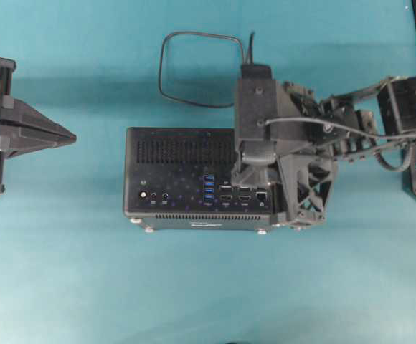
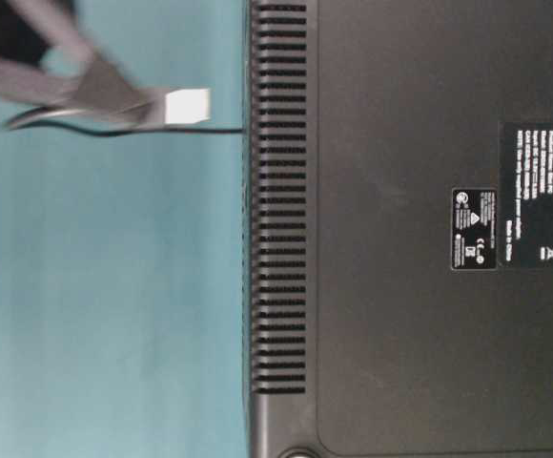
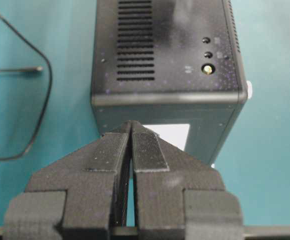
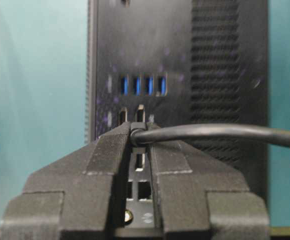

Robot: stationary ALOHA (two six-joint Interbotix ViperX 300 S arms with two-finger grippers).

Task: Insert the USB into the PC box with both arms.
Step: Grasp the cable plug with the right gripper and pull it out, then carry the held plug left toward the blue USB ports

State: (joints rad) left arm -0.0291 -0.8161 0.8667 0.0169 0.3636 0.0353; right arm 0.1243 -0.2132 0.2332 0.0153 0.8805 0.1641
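1. The right pincer point(image 4: 137, 131) hangs over the port face of the PC box point(image 1: 186, 150), its fingers clenched on the USB point(image 4: 225, 132) plug right at the tips. The cable runs off to the right in the right wrist view. In the overhead view its loop point(image 1: 194, 68) lies on the teal tabletop point(image 1: 86, 287) just behind the box.

2. The plug point(image 2: 189, 105) shows in the table-level view as a pale metal tip near the box's vented edge, not yet in any socket. That view is blurred, so how it is angled is hard to judge.

3. The left pincer point(image 3: 131, 135) is clenched on nothing, apart from the box's end and pointing at it.

4. The blue USB sockets point(image 4: 143, 86) sit beyond the right pincer's tips, past the darker ports directly beneath it.

5. Risks from here:
- The grip looks to be on the plug body rather than thin cable, but the plug may still swivel or droop and meet the socket crooked.
- With the left pincer not bracing the box, a push on the plug could slide the case across the tabletop.
- The neighbouring dark ports are close, so a small misaim could put the plug against the wrong opening.
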